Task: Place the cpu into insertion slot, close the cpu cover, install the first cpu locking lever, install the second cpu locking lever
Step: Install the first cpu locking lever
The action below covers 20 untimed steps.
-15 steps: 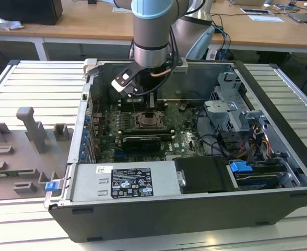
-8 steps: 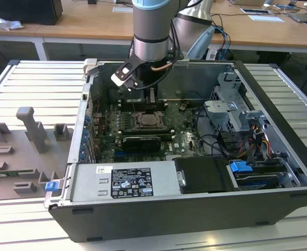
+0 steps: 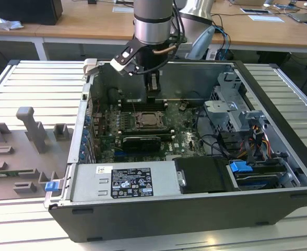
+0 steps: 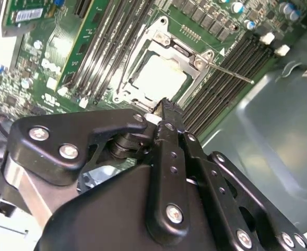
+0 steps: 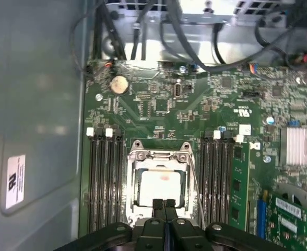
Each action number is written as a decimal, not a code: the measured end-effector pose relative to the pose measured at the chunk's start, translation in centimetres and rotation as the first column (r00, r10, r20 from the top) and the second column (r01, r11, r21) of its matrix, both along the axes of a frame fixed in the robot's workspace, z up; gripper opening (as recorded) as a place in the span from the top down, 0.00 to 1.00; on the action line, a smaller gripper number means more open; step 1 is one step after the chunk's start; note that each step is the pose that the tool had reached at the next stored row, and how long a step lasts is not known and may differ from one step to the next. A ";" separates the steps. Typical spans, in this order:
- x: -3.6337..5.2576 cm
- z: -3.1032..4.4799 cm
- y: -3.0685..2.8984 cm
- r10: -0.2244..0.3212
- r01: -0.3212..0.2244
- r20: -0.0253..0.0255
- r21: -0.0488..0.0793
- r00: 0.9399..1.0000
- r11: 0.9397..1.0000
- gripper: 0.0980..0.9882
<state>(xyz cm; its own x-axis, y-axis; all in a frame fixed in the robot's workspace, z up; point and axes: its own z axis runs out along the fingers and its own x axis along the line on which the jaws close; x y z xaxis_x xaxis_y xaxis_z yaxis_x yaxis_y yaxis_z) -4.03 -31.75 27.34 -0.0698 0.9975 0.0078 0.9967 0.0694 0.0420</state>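
The arm comes straight down into the open computer case (image 3: pixel 143 222), which lies on the ribbed desk (image 3: pixel 33 78). The end effector (image 5: pixel 164 205) hangs just above one edge of the insertion slot (image 5: pixel 136 145), with its two fingers pressed together and nothing between them. On the green motherboard (image 5: pixel 158 104) inside the case, the one cpu (image 5: pixel 161 183) sits in the slot. The cpu cover (image 5: pixel 158 160) lies flat around it. One thin lever (image 5: pixel 195 188) stands out beside the cover. Two banks of memory slots (image 5: pixel 105 178) flank the slot.
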 end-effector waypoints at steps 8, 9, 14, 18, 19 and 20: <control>0.00 -0.05 0.00 0.172 -0.172 -0.010 -0.011 0.985 0.985 0.99; 0.00 -0.06 0.00 0.194 -0.195 -0.013 -0.011 0.981 0.981 0.99; 0.00 -0.17 0.00 0.262 -0.262 -0.021 -0.009 0.965 0.965 0.99; -0.01 -0.20 0.00 0.378 -0.379 -0.025 -0.008 0.925 0.926 0.99; -0.01 -0.20 0.00 0.405 -0.405 -0.025 -0.008 0.914 0.914 0.99; -0.01 -0.19 0.00 0.442 -0.443 -0.025 -0.008 0.896 0.897 0.99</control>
